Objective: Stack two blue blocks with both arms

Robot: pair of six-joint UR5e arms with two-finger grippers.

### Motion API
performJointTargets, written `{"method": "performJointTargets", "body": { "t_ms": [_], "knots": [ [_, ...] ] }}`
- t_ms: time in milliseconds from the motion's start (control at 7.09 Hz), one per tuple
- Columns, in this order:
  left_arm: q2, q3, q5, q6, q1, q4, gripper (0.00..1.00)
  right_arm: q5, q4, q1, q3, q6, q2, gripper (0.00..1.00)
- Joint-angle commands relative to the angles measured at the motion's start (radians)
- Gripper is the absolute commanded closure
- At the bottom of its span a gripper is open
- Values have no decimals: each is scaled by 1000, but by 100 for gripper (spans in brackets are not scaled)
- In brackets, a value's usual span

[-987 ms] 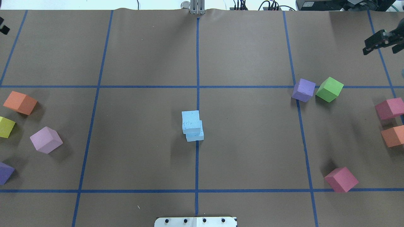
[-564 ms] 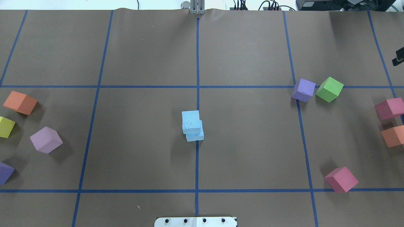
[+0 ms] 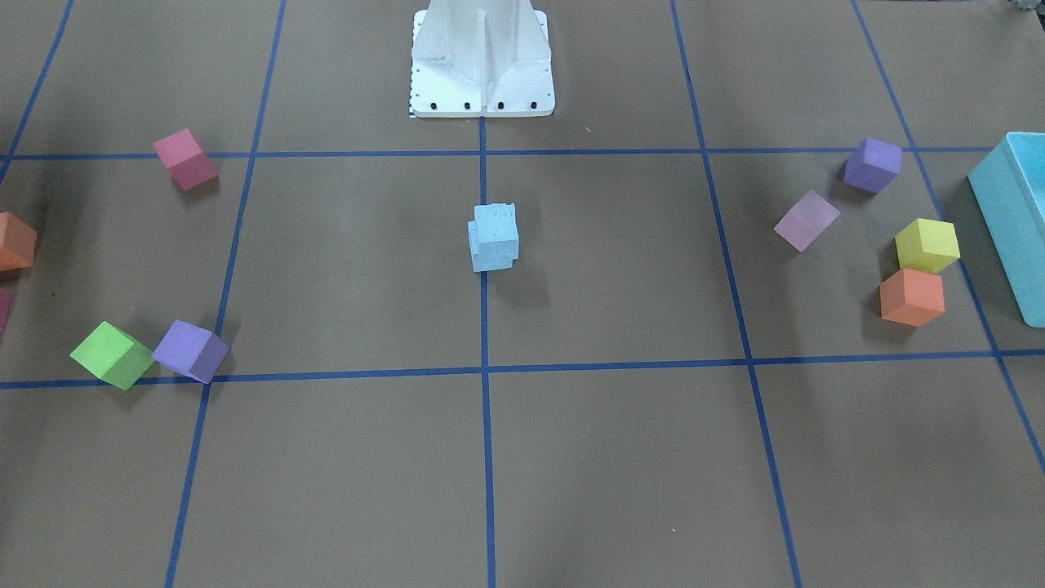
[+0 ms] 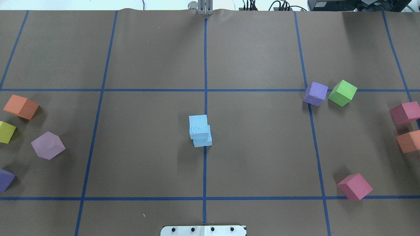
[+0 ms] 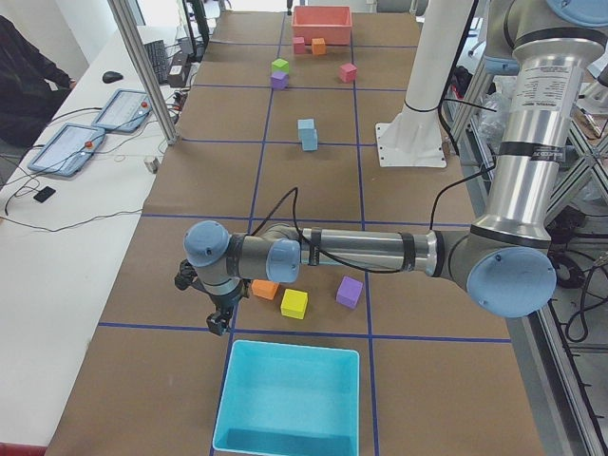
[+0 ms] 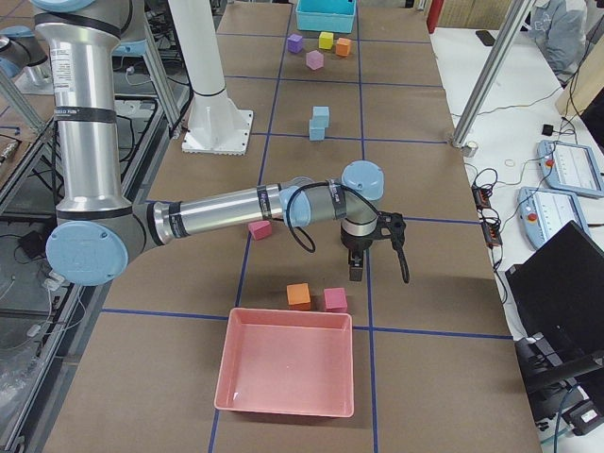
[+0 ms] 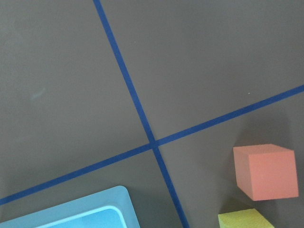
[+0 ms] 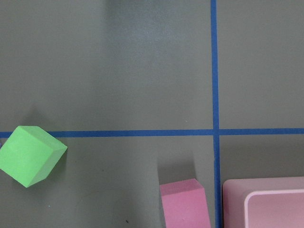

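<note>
The two blue blocks stand stacked straight up (top one a bit crooked). The left pincer and right pincer are far away; spread or not, I cannot tell.

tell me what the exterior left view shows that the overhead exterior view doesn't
Only exterior left: the left arm stretched over the table, the teal box and the pink tray. Only overhead: the lilac cube, which the arm appears to hide from the side. Both: the two blue blocks stacked at the centre, the upper one offset, plus the yellow cube and the orange cube beside it.
</note>
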Motion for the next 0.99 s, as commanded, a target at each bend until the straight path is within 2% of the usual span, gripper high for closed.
{"method": "performJointTargets", "body": {
  "t_ms": [0, 846],
  "knots": [
    [35, -1, 1, 3, -20, -8, 0, 1, -1, 3, 3, -1, -4, 0],
    [50, -4, 1, -5, -20, -8, 0, 5, -1, 4, 11, 1, -5, 0]
  ]
}}
